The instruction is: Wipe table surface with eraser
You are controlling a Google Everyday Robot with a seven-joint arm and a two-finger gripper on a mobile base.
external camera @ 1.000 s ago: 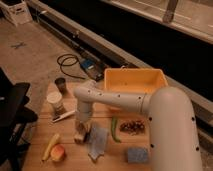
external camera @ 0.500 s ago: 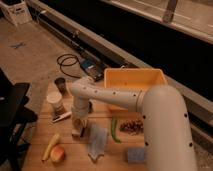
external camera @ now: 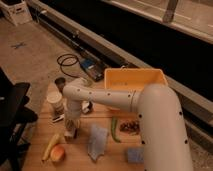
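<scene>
My gripper (external camera: 71, 128) points steeply down over the left part of the wooden table (external camera: 80, 161). It is shut on a small pale block, the eraser (external camera: 70, 133), whose bottom rests on the table surface. The white arm (external camera: 150, 115) comes in from the lower right and bends at the elbow above the table's left side. The gripper stands just right of a white cup (external camera: 55, 103) and behind a banana (external camera: 51, 145).
A yellow bin (external camera: 136, 80) stands at the back. A dark can (external camera: 60, 83) is at the back left. An orange fruit (external camera: 58, 153), a grey-blue cloth (external camera: 97, 142), a green pepper (external camera: 114, 130), a snack bag (external camera: 131, 126) and a blue sponge (external camera: 135, 155) lie in front.
The gripper has slid left across the table with the eraser, away from the cloth and towards the white cup. The arm's elbow has swung left with it.
</scene>
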